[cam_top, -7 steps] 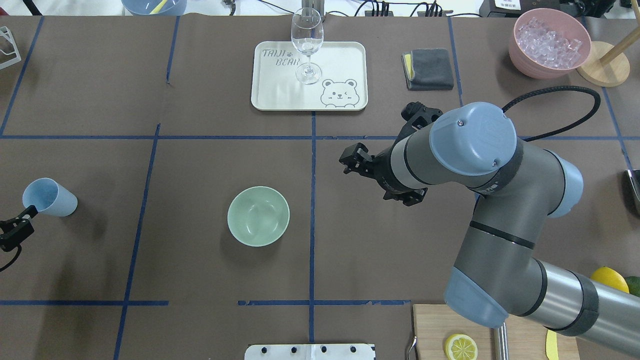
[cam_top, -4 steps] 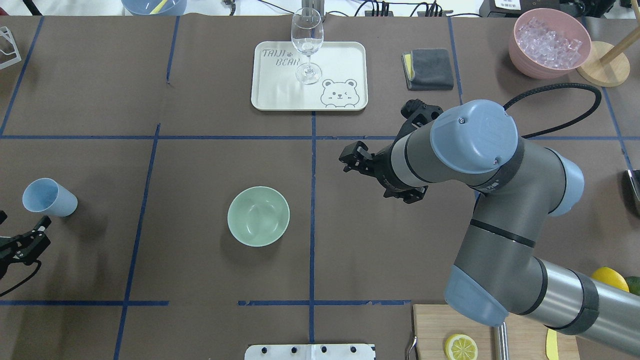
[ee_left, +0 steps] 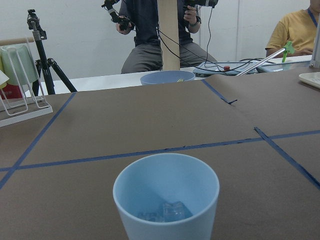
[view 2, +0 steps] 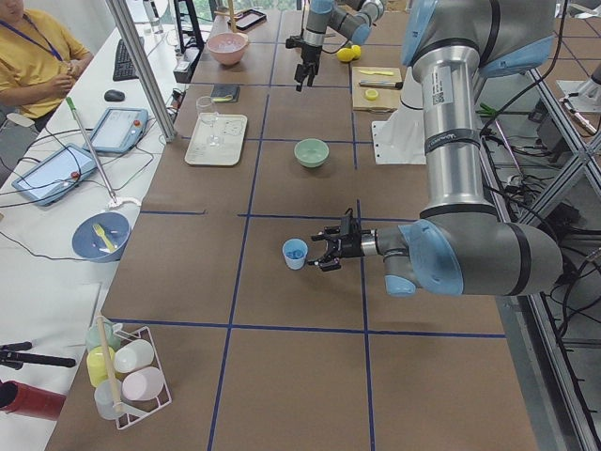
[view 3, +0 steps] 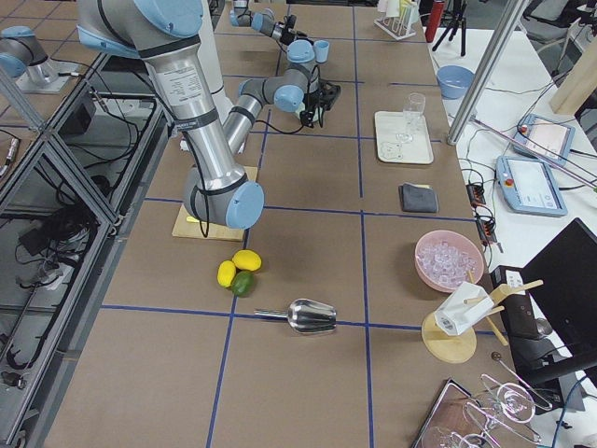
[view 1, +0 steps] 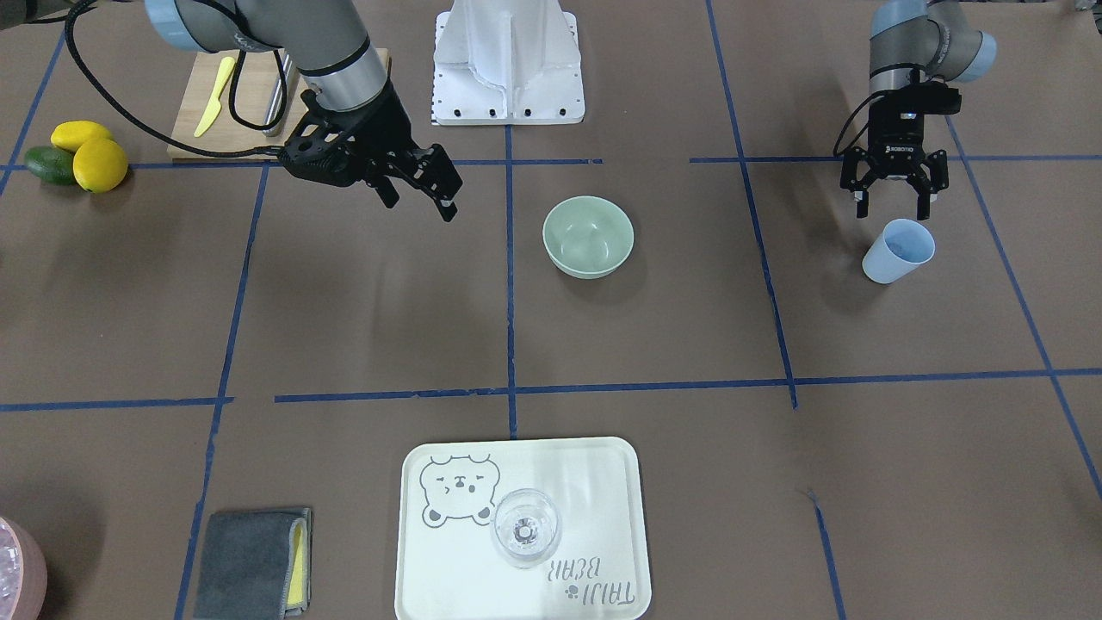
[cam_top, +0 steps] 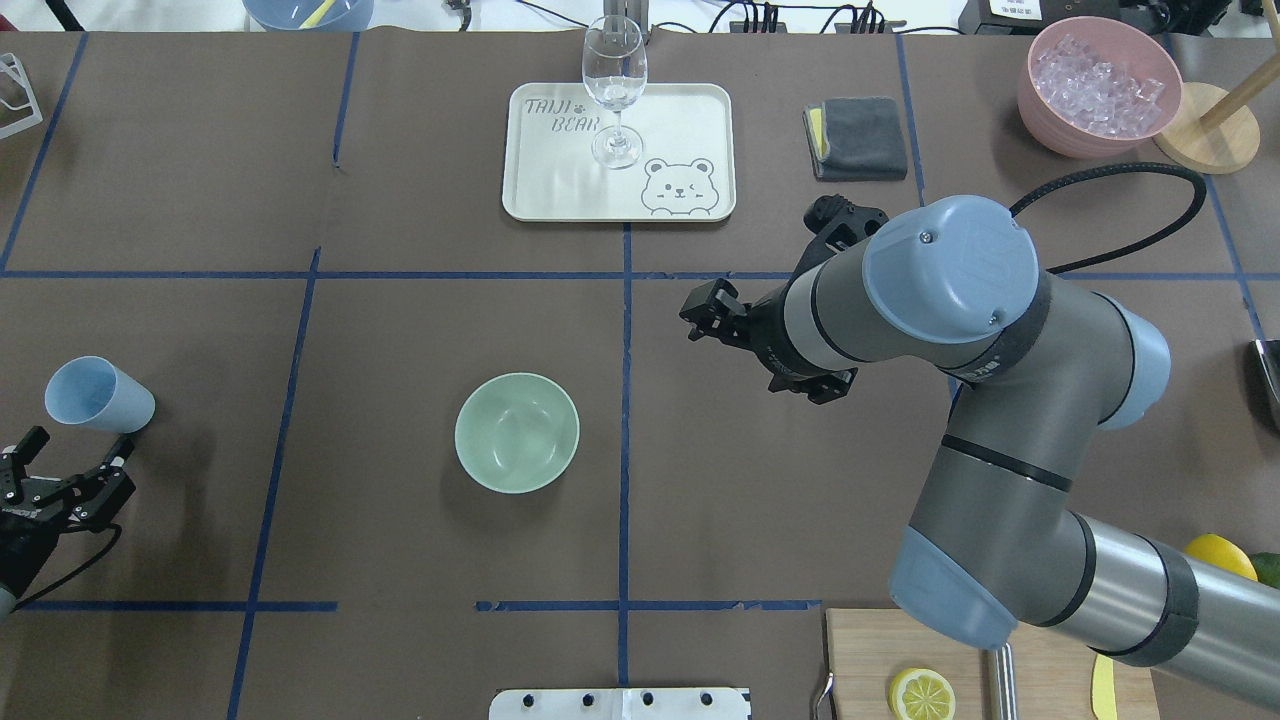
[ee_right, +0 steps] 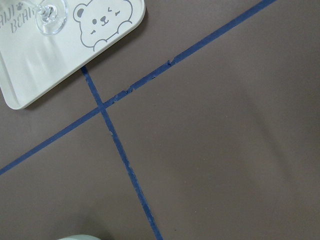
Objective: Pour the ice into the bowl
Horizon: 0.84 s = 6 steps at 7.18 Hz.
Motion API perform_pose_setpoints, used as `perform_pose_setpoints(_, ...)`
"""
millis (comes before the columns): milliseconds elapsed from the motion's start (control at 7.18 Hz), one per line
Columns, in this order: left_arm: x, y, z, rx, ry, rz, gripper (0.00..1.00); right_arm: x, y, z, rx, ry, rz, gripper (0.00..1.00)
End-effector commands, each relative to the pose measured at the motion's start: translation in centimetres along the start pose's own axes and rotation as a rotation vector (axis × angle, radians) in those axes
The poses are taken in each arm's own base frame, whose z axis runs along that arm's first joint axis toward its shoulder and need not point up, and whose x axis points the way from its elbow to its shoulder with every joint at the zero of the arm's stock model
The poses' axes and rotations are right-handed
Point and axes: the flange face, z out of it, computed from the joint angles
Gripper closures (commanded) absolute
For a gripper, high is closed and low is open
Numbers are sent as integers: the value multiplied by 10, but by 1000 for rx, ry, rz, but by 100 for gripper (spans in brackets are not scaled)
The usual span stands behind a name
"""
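The pale sage-green bowl (cam_top: 517,432) stands upright mid-table and looks empty; it also shows in the front view (view 1: 588,236). The light blue cup (cam_top: 98,394) stands on the table at the robot's left. In the left wrist view the cup (ee_left: 166,197) holds a few clear ice cubes (ee_left: 170,211). My left gripper (cam_top: 72,455) is open and empty, just behind the cup and clear of it; the front view (view 1: 894,207) shows the same. My right gripper (view 1: 422,200) is open and empty, hovering to the right of the bowl.
A pink bowl (cam_top: 1098,85) full of ice sits back right. A white tray (cam_top: 680,130) holds a wine glass (cam_top: 614,90). A grey cloth (cam_top: 857,137) lies beside it. A cutting board with a lemon slice (cam_top: 921,693) is near right.
My left gripper has come down and edged slightly toward the cup and now faces the cup, open. The cup has stayed put. The right arm shifted only slightly.
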Motion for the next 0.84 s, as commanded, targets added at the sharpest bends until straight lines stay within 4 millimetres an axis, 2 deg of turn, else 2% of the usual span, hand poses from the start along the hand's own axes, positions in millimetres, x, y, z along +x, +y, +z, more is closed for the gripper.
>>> perform_pose_setpoints(0,7,13,10,9,3,-28,1,-1,1,-1,-2,-4,-2,0)
perform_pose_setpoints(418,-14,-12,37,45,-67,-49,1,-1,0,-1,-2,-3,0,0)
perform_pose_setpoints(557,-14,-13,43,45,-76,-52,1,-1,2,-2,-5,-5,0,0)
perform_pose_setpoints(696,-3,-7,52,52,-78,-61,1,-1,1,-3,-5,-5,0,0)
